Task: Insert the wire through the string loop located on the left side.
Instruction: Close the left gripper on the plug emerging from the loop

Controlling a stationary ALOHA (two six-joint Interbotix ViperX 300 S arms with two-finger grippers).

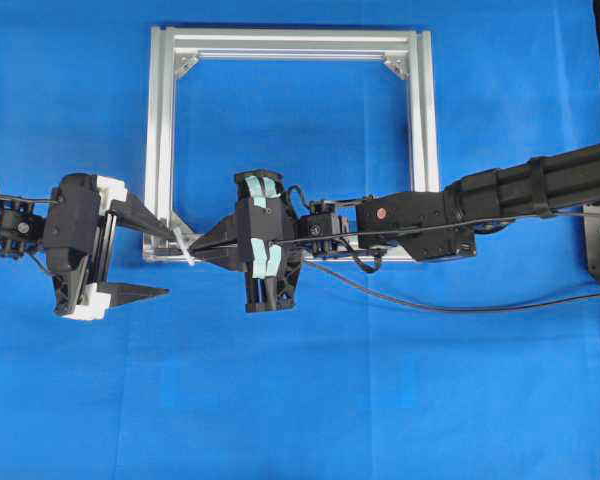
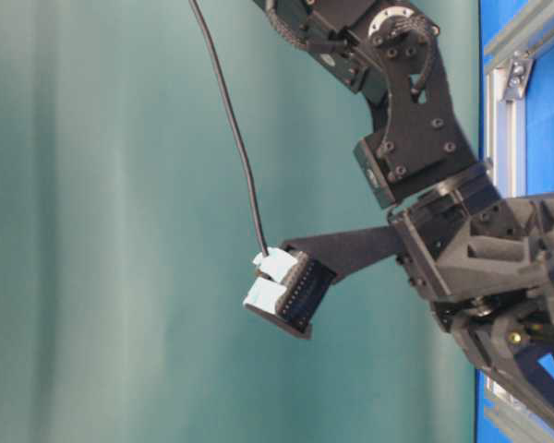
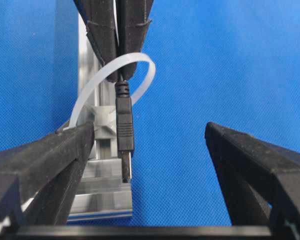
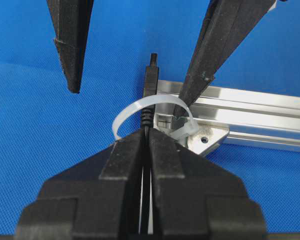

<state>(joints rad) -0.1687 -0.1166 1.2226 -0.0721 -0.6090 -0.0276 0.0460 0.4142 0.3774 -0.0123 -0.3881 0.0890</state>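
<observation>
Fingers (image 3: 250, 160) spread, plug (image 3: 125, 125) through loop (image 3: 140, 62)

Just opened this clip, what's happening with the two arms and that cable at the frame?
The right gripper is shut on the wire and has pushed its plug end through the white string loop tied at the lower-left corner of the aluminium frame. The plug already pokes out on the far side. The left gripper is wide open, one finger on each side of the plug, not yet holding it.
</observation>
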